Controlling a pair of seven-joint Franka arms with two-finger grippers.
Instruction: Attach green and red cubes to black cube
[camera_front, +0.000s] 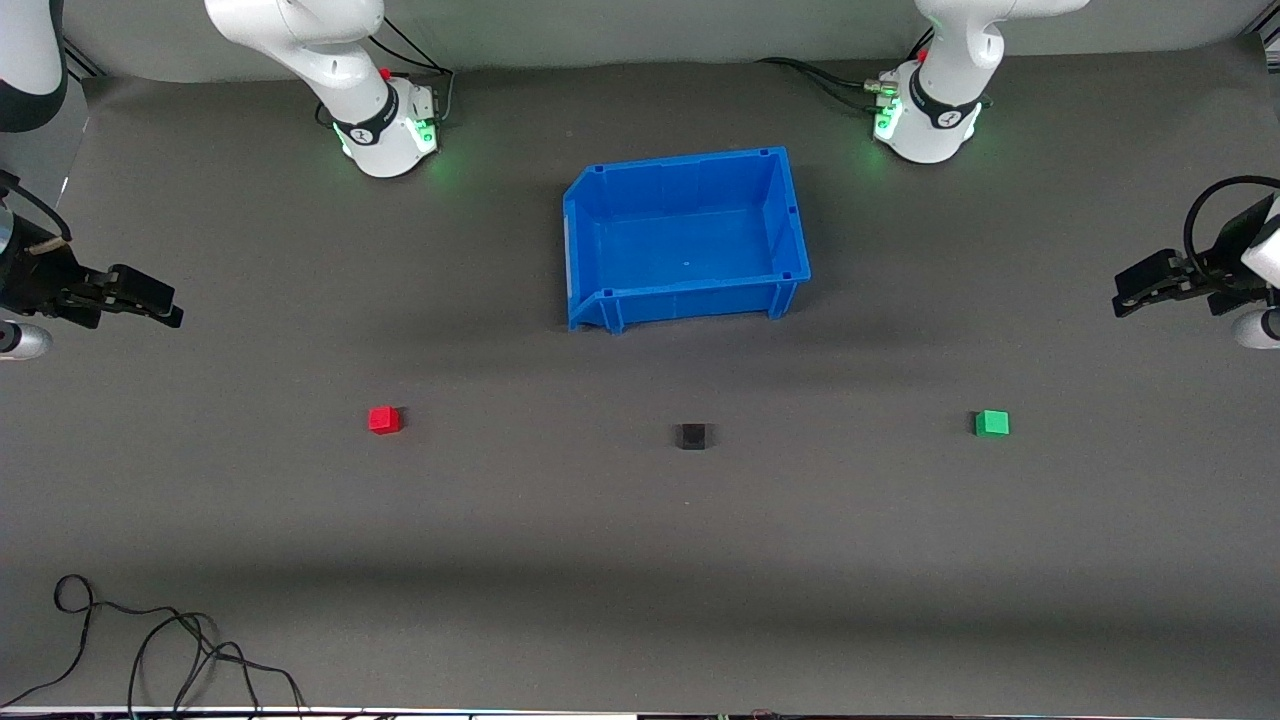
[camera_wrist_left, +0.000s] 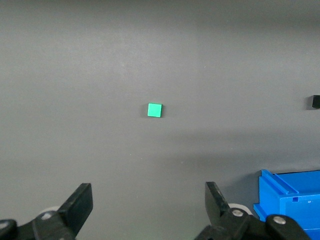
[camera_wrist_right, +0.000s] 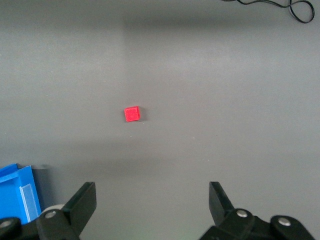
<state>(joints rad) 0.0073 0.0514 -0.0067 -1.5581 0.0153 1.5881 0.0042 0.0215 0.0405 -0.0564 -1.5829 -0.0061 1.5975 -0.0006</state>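
The black cube (camera_front: 691, 436) sits on the grey mat mid-table, nearer the front camera than the bin. The red cube (camera_front: 384, 420) lies toward the right arm's end; it also shows in the right wrist view (camera_wrist_right: 132, 114). The green cube (camera_front: 992, 423) lies toward the left arm's end; it also shows in the left wrist view (camera_wrist_left: 154, 110), where the black cube (camera_wrist_left: 316, 101) is at the edge. My right gripper (camera_front: 160, 305) is open and empty, up in the air at its end of the table. My left gripper (camera_front: 1130, 292) is open and empty, up at its end.
A blue open bin (camera_front: 775, 282) stands mid-table between the arm bases and the cubes; its corner shows in both wrist views (camera_wrist_left: 290, 197) (camera_wrist_right: 17, 192). Loose black cables (camera_front: 150, 640) lie near the table's front edge at the right arm's end.
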